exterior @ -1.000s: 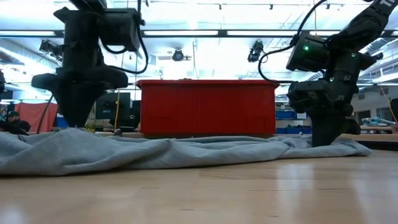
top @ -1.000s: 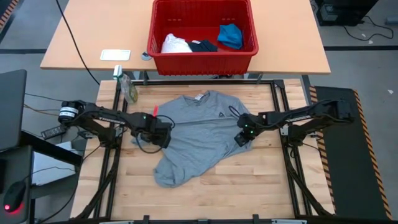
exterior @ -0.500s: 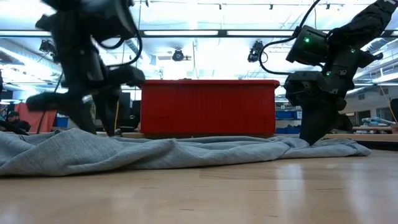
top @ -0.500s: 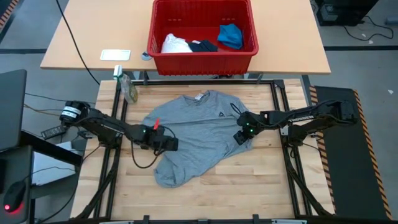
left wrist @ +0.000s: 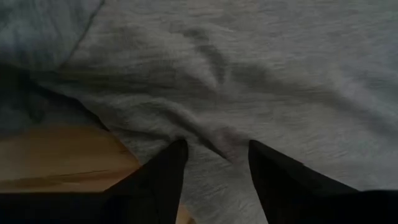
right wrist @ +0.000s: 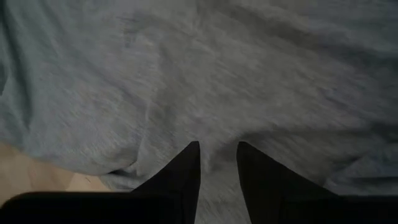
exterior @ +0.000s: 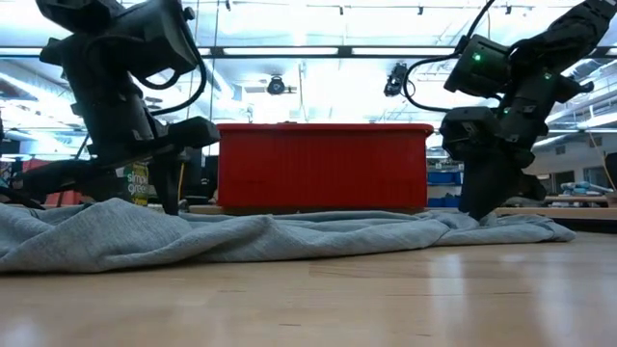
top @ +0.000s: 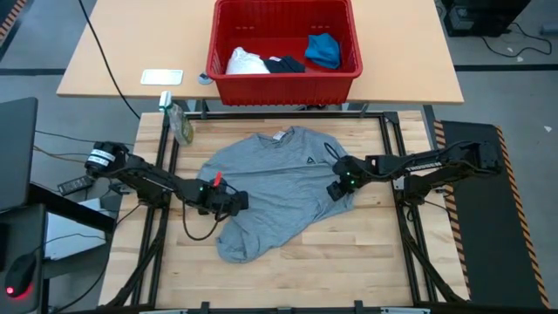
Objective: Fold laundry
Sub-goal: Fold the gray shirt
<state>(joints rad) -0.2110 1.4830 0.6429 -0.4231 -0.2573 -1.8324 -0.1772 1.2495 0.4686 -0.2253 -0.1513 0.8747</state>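
From above, the grey T-shirt lies rumpled mid-table, my left gripper at its left edge, my right gripper at its right. At table level, both touch cloth. Through each wrist, my fingers stand parted over fabric, the right pair narrower, holding nothing.

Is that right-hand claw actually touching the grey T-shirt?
Touching. In the right wrist view the right gripper has its fingers parted slightly and pressed into the grey T-shirt, with no cloth bunched between them. The low view shows it down on the cloth too.
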